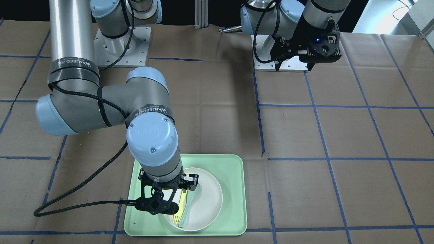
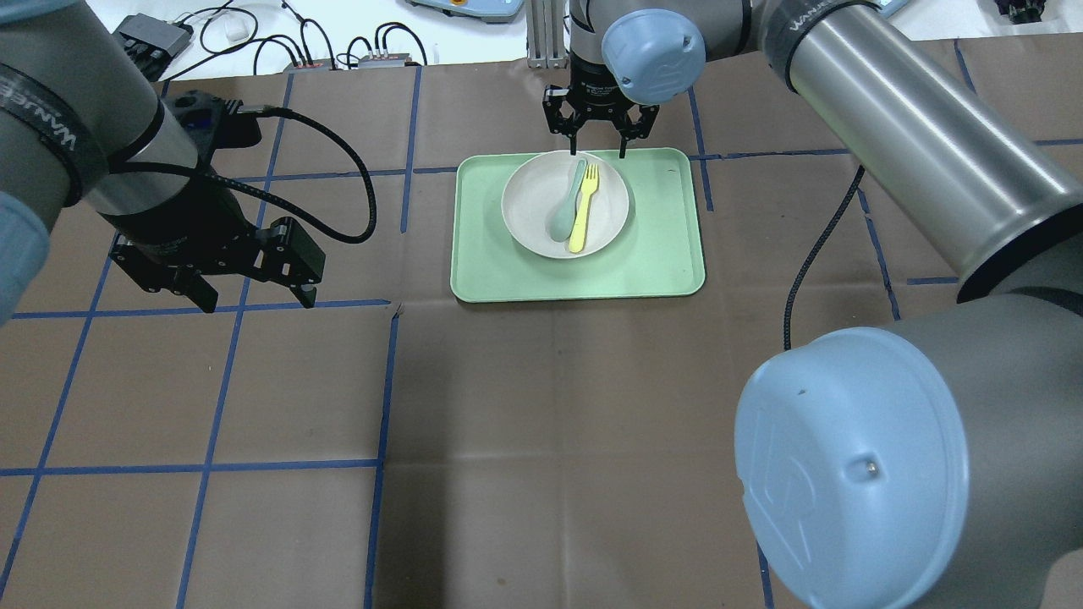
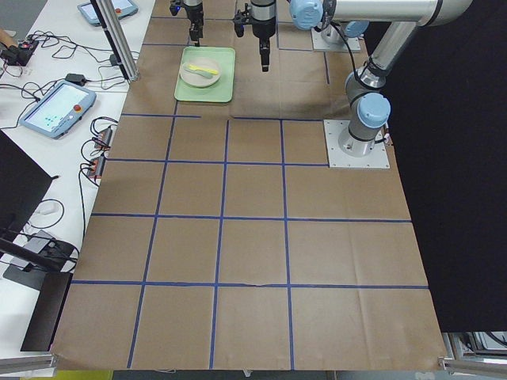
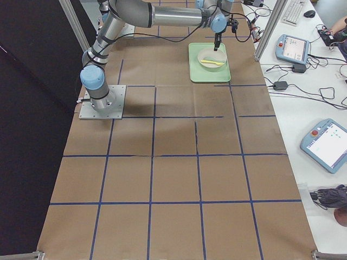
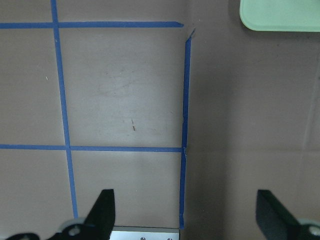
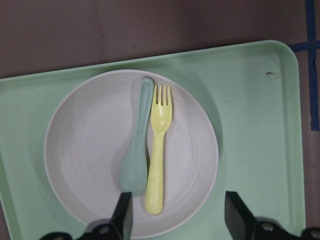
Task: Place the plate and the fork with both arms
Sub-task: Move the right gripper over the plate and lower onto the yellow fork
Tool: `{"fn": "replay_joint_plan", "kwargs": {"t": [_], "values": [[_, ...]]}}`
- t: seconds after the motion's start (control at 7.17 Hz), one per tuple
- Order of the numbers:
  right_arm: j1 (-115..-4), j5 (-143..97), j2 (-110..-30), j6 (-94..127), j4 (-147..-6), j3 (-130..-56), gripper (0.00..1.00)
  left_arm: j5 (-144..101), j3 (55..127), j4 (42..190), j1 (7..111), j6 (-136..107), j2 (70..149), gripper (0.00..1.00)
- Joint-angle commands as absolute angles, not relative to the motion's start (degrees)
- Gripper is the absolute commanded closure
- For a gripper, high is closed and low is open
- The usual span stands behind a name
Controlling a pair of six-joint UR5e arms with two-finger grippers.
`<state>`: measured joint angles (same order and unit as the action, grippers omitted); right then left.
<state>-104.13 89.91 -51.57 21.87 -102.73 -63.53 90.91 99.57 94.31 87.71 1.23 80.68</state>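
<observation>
left tool point(image 2: 258, 300) hangs jaws apart over bare tabletop point(image 2: 296, 389), 8 o'clock from the tray point(image 2: 660, 254). the plate point(image 2: 531, 211) sits in the tray, fork point(image 2: 582, 213) on it at the spoon's point(image 2: 562, 210) 3 o'clock. right tool point(image 2: 599, 154), jaws spread, hovers at the plate's 12 o'clock

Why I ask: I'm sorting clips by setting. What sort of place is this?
Likely a robotics lab: two robot arms bolted to a paper-covered table gridded in blue tape, with teach pendants and loose cables on the benches alongside.
</observation>
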Motion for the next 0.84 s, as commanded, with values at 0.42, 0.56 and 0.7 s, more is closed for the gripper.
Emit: {"fn": "replay_joint_plan", "kwargs": {"t": [0.42, 0.56, 0.7], "values": [[-105.2, 90.6, -45.8, 22.1, -108.2, -63.9, 0.41, 90.9, 99.6, 94.3, 87.7, 1.2, 80.7, 0.0], [-105.2, 90.6, -45.4, 22.1, -108.5, -63.9, 0.42, 90.9, 99.6, 94.3, 87.7, 1.2, 80.7, 0.0], [-105.2, 90.7, -45.0, 22.1, -109.1, -63.9, 0.44, 90.9, 99.6, 94.3, 87.7, 1.2, 80.7, 0.0]]}}
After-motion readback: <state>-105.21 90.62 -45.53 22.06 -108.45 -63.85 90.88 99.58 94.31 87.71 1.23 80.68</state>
